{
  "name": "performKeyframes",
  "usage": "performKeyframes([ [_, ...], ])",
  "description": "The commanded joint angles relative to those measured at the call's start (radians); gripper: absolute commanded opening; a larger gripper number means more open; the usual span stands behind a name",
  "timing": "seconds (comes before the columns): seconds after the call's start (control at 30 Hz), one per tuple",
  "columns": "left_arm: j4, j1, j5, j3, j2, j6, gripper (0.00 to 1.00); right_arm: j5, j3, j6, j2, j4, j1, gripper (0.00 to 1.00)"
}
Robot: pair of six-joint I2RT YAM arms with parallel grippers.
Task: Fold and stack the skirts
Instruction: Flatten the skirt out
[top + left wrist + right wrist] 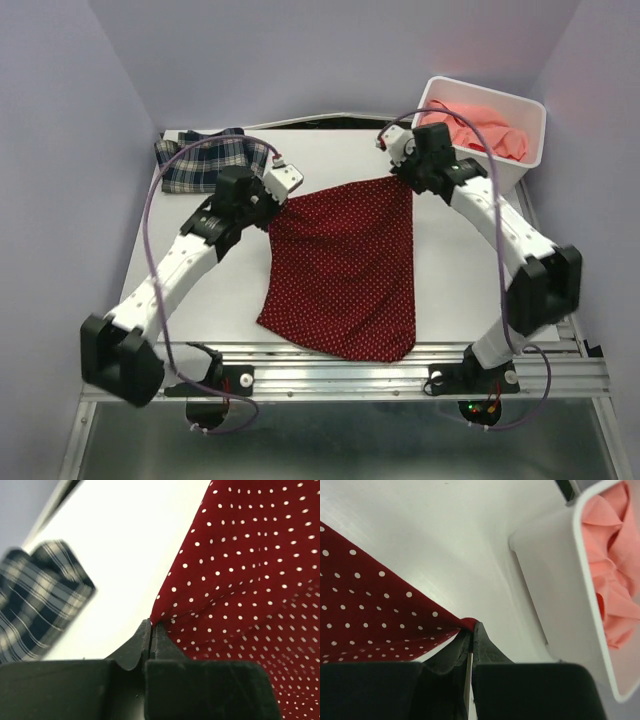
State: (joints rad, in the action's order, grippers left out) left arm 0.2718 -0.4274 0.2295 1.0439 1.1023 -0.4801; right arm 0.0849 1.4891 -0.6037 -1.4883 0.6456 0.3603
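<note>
Far left first: plaid skirt (210, 160) lies folded at 10 o'clock on the table (450, 260), touched by nothing. My left wrist cam also catches it (35, 605) at its 9 o'clock, apart from the fingers. Left gripper (280, 203) sits just in from that. Overhead I can't read the jaws, but the wrist cam shows the left gripper (151, 627) closed tight, a corner of the red dotted skirt (240, 580) nipped between the tips and bare table (115, 555) behind. Overhead, the red dotted skirt (345, 265) fills the middle. Its top edge is stretched between both grippers, the body spreads down toward 6 o'clock, and the hem reaches the near table edge. Neither wrist cam shows that full spread. Right gripper (403, 172) is at about 1 o'clock, on the skirt's other top corner. From the right wrist cam, the right gripper (470, 630) is pinched closed on the pointed red corner (370, 610), with cloth running off to 9 o'clock over white table (445, 530). The white bin (520, 150) stands at 2 o'clock, just beside that gripper. The salmon skirt (480, 130) is crumpled inside it. The right wrist cam shows the bin wall (580, 580) close at 3 o'clock and pink folds (615, 580) inside. The left cam sees none of it.
</note>
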Motion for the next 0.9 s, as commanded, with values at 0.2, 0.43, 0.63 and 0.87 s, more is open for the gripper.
performKeyframes([
  [0.2,-0.175,0.174,-0.050,0.398,0.671,0.077,0.03,0.168,0.452,-0.056,-0.644,-0.351,-0.014,0.07],
  [0.43,0.124,0.230,-0.012,0.987,1.065,0.089,0.57,0.285,0.991,-0.053,-1.001,-0.267,-0.014,1.00],
  [0.63,0.116,0.245,0.010,0.800,0.888,0.086,0.70,0.120,0.638,0.064,-0.701,-0.181,-0.014,1.00],
  [0.87,0.187,0.239,0.178,0.409,0.593,-0.054,0.61,-0.303,0.384,0.188,-0.324,0.241,-0.014,0.95],
])
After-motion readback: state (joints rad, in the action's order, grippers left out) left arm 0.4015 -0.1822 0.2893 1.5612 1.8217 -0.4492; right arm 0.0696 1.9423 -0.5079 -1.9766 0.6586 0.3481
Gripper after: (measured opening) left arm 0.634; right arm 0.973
